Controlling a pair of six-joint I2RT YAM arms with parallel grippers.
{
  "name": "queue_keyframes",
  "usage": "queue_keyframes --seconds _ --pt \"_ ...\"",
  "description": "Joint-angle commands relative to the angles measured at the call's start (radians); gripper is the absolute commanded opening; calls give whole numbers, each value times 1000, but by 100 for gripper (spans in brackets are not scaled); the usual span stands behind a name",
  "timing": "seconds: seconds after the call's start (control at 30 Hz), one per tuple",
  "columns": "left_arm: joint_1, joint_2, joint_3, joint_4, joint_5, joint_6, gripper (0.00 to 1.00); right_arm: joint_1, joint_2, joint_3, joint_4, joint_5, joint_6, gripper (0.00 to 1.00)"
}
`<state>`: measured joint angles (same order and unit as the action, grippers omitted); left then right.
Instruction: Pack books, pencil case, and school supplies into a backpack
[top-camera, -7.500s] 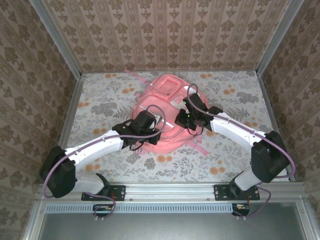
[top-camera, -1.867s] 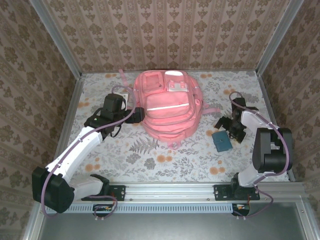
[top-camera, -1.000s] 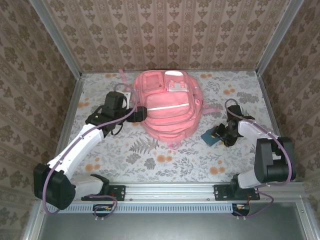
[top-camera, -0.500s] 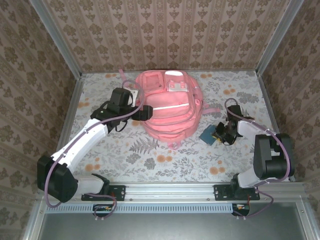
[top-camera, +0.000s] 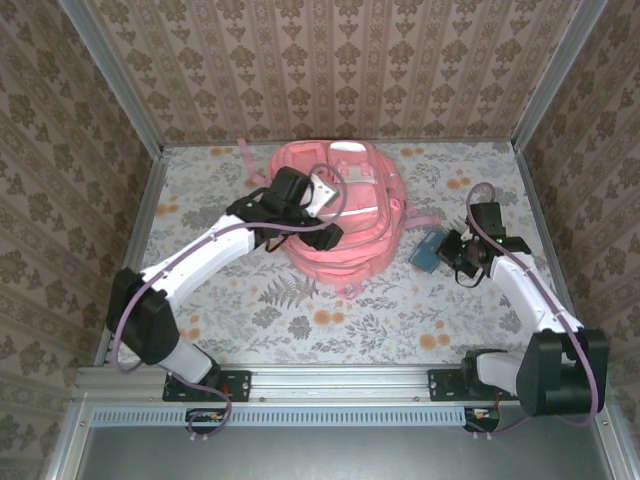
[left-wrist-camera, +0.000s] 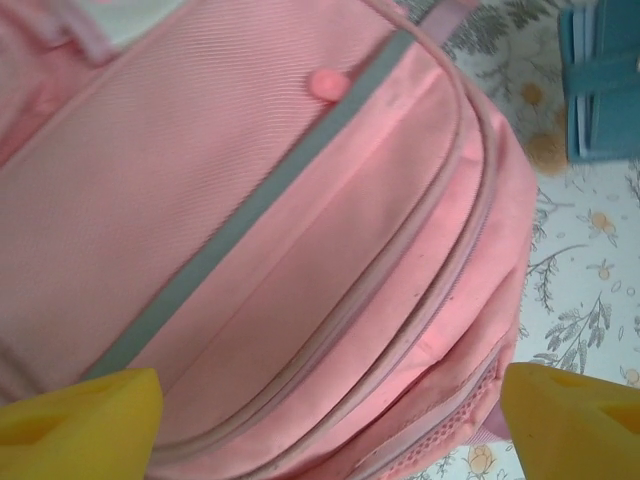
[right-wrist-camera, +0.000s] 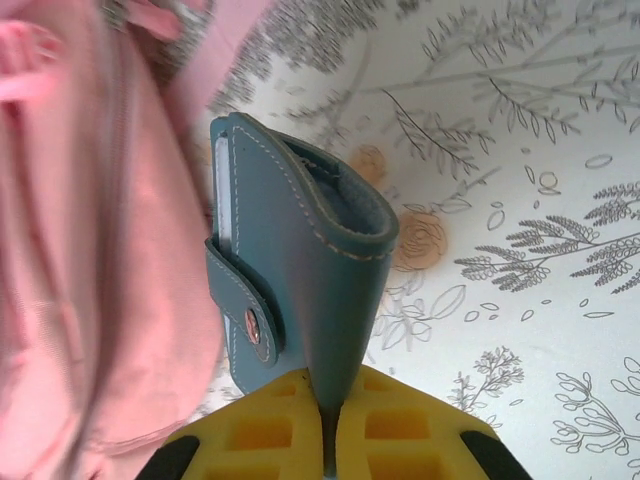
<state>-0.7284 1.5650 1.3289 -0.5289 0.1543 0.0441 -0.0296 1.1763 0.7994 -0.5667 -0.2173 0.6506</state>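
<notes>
At the near right of the floral table (top-camera: 330, 310): the right gripper (right-wrist-camera: 325, 420) is pinching the teal case (right-wrist-camera: 300, 260), its yellow pads pressed together on the case's lower edge. The case is held on edge just beside the right flank of the backpack (top-camera: 355, 235), with its snap tab (right-wrist-camera: 245, 320) facing the pink fabric. It is lifted clear of the table.
Handling, as judged: light, with a stiffish leather-like cover and a pale block of contents showing at the open side. The smooth skin is looking liable to slip or swing in so thin an edge grip. A hold deeper across the spine would be steadier.

Further in, at centre: the left gripper (left-wrist-camera: 325, 420) is hovering over the backpack's front panel, fingers spread wide and gripping nothing. The backpack is lying flat, front up, reaching toward the far edge of the table.
Handling, as judged: soft, slack and bulky, likely to crumple and drag rather than lift cleanly. Its zip lines are appearing closed, so a zip pull, or the fabric lip beside a zip, is the place to take hold.
</notes>
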Motion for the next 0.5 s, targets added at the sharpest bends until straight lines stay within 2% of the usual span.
queue_keyframes --seconds 0.0,0.2,0.37,0.47 --pt "-27 64 74 -87 -3 173 83 -6 -46 48 -84 -11 -22 4" --pt "-37 203 202 -170 -10 273 66 -6 -82 74 -110 -52 -21 5" --pt "-38 325 326 -237 7 277 65 -6 -89 67 -102 -67 -4 5" --pt "-36 366 361 -246 1 282 59 -6 -93 59 -94 -77 4 5"
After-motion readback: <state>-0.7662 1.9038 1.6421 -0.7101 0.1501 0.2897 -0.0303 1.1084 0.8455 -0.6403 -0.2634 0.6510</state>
